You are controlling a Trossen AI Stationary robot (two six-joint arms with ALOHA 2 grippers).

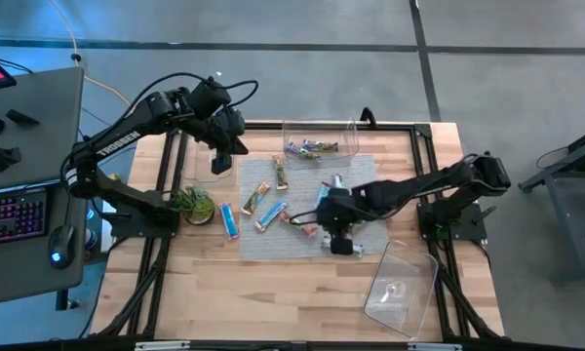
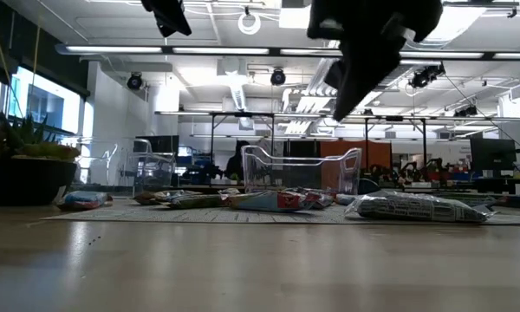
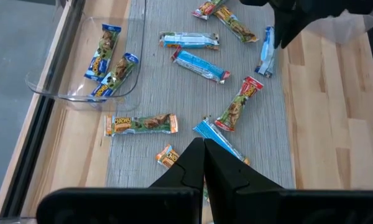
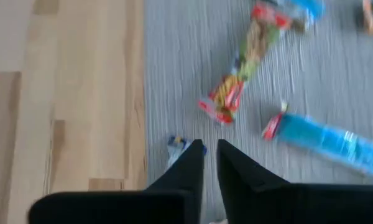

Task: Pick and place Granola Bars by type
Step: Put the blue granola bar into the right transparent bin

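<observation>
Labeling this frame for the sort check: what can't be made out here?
- Right gripper: a blue-and-white wrapper end shows beside its fingers; held or not, the fingers hide it.
- Bars in the far clear bin: too small in the high view to count or type.
- Tipped clear bin: contents unreadable through glare.
- Low view: bars seen edge-on, types unclear; both arms cut off by the top edge.
- Left gripper: shut, over the mat.

Granola Bars [image 1: 269, 215] scattered flat on mat; some binned
</observation>
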